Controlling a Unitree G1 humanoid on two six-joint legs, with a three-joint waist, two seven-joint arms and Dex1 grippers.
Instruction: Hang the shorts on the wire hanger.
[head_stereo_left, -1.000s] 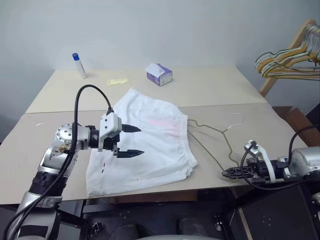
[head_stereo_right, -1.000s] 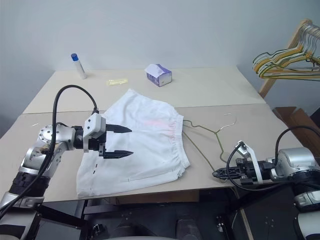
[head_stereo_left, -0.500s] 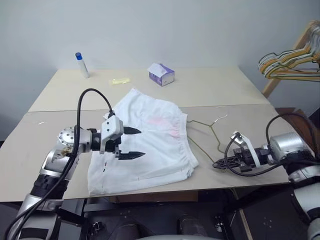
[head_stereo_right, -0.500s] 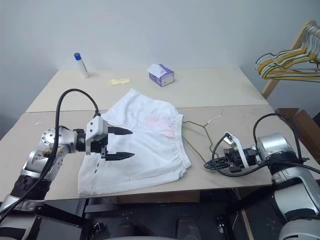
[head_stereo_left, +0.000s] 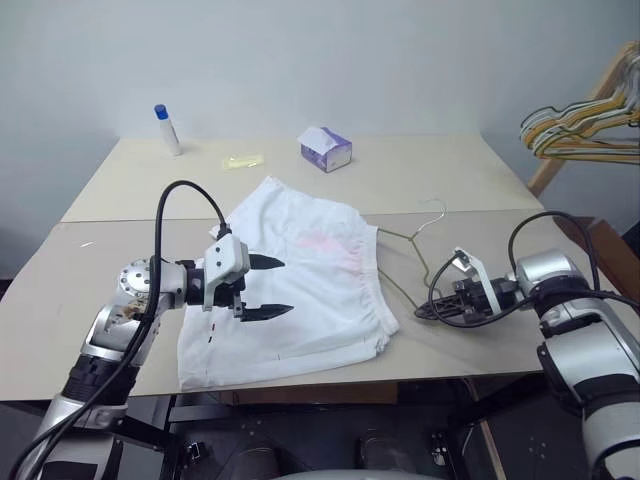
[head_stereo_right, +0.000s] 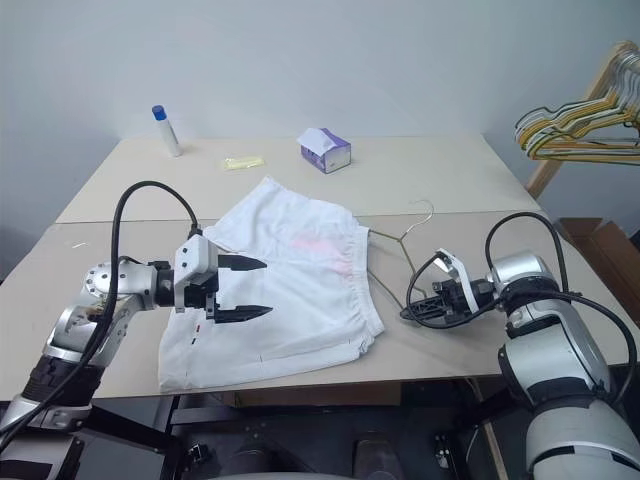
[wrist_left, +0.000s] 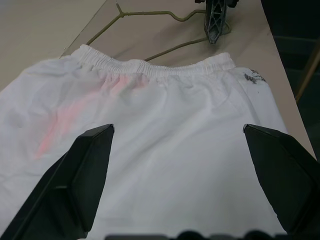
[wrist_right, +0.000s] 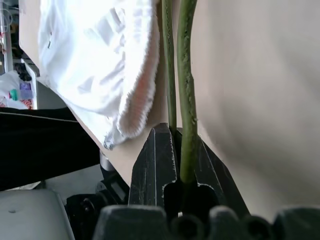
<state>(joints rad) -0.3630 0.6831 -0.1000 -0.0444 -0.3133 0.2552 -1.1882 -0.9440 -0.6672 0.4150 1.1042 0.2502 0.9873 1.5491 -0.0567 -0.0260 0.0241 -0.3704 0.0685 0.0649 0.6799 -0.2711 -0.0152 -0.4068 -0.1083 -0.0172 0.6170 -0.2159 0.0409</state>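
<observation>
The white shorts (head_stereo_left: 310, 285) lie flat on the near table, with the elastic waistband toward the right and a faint pink patch near it. My left gripper (head_stereo_left: 286, 287) hovers open just over the shorts' left half, its black fingers (wrist_left: 90, 165) spread wide with nothing between them. The thin olive wire hanger (head_stereo_left: 403, 237) lies to the right of the waistband, its silvery hook (head_stereo_left: 436, 206) pointing toward the back. My right gripper (head_stereo_right: 409, 313) is shut on the hanger's near end, and its wire (wrist_right: 188, 100) runs between the fingers (wrist_right: 156, 165).
On the far table stand a purple and white tissue box (head_stereo_left: 326, 150), a white bottle with a blue cap (head_stereo_left: 167, 130) and a small yellowish item (head_stereo_left: 243, 160). A bunch of coloured hangers (head_stereo_left: 585, 125) hangs on a wooden rack at the right.
My right gripper has slid away from the table's front edge and toward the shorts, taking the hanger with it; the hook now lies farther back. The left gripper has stayed put.
</observation>
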